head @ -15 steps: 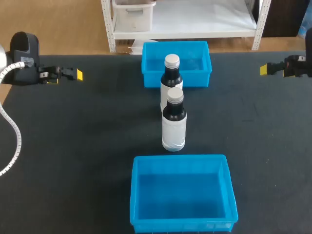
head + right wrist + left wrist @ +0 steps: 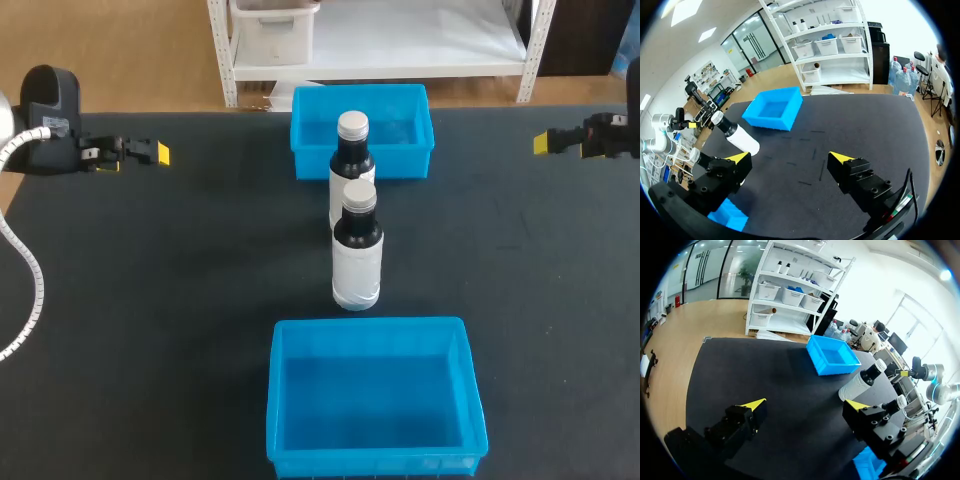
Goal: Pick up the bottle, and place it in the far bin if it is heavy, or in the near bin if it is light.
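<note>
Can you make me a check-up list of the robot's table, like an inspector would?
Surface: black table, flat.
Job's things: near bottle and far bottle stand upright in a row between the far bin and the near bin; nothing shows inside either bin.
Clutter: nothing seen.
Grippers: left tool open, holding nothing, at the table's left side; right tool open, holding nothing, at its right side.
Cables: white ribbed hose loops by the left arm.
Surroundings: nothing seen reaching over the table.
</note>
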`<state>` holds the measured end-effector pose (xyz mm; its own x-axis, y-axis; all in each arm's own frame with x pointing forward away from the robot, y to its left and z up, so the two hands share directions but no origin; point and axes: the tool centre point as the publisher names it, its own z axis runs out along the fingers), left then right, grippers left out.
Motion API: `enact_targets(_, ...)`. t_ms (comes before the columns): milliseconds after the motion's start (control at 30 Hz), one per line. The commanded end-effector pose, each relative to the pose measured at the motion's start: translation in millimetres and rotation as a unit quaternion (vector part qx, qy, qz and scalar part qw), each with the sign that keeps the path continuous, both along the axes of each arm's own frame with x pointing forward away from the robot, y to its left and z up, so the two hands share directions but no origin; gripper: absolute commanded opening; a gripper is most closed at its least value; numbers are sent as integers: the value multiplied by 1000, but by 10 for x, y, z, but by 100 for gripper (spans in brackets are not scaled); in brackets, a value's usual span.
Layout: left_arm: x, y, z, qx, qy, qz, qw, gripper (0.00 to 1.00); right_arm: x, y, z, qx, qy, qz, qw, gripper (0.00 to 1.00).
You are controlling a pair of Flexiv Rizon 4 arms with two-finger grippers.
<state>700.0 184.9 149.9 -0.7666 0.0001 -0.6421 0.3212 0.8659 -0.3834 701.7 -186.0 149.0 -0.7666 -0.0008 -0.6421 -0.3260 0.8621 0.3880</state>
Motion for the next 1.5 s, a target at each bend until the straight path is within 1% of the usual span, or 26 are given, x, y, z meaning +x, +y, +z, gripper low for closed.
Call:
enact_targets(33, 0, 0, 0, 0, 0, 0, 1000, 100, -10, 5, 5, -2, 0, -2, 1000, 100)
enact_targets(133, 0, 0, 0, 0, 0, 0, 1000, 100, -18, 15, 51, -4, -25, 39, 999, 100)
enact_targets(200, 0, 0, 0, 0, 0, 0, 1000, 100, -17, 27, 81, -10, -37, 84, 996, 100)
enact_targets(233, 0, 0, 0, 0, 0, 0, 1000, 100, -17, 30, 90, -11, -42, 96, 994, 100)
enact_targets(267, 0, 0, 0, 0, 0, 0, 1000, 100, -15, 33, 107, -12, -48, 125, 991, 100)
enact_targets(333, 0, 0, 0, 0, 0, 0, 1000, 100, -11, 39, 119, -16, -60, 162, 985, 100)
enact_targets(433, 0, 0, 0, 0, 0, 0, 1000, 100, -8, 48, 121, -10, -77, 222, 972, 100)
enact_targets(533, 0, 0, 0, 0, 0, 0, 1000, 100, -22, 75, 110, -2, -100, 276, 956, 100)
enact_targets(567, 0, 0, 0, 0, 0, 0, 1000, 100, -31, 88, 106, 6, -113, 299, 948, 100)
enact_targets(633, 0, 0, 0, 0, 0, 0, 1000, 100, -60, 120, 96, 15, -125, 327, 937, 100)
enact_targets(700, 0, 0, 0, 0, 0, 0, 1000, 100, -89, 170, 80, 25, -147, 364, 919, 100)
enact_targets(733, 0, 0, 0, 0, 0, 0, 1000, 100, -106, 194, 74, 29, -151, 374, 914, 100)
enact_targets(800, 0, 0, 0, 0, 0, 0, 1000, 100, -134, 248, 61, 33, -166, 400, 901, 100)
enact_targets(1033, 0, 0, 0, 0, 0, 0, 1000, 100, -202, 421, 12, 64, -211, 448, 866, 100)
enact_targets(1233, 0, 0, 0, 0, 0, 0, 1000, 100, -257, 598, 2, 92, -233, 480, 840, 100)
enact_targets(1367, 0, 0, 0, 0, 0, 0, 1000, 100, -311, 750, -5, 103, -241, 495, 828, 100)
enact_targets(1500, 0, 0, 0, 0, 0, 0, 1000, 100, -358, 930, -17, 127, -246, 506, 817, 100)
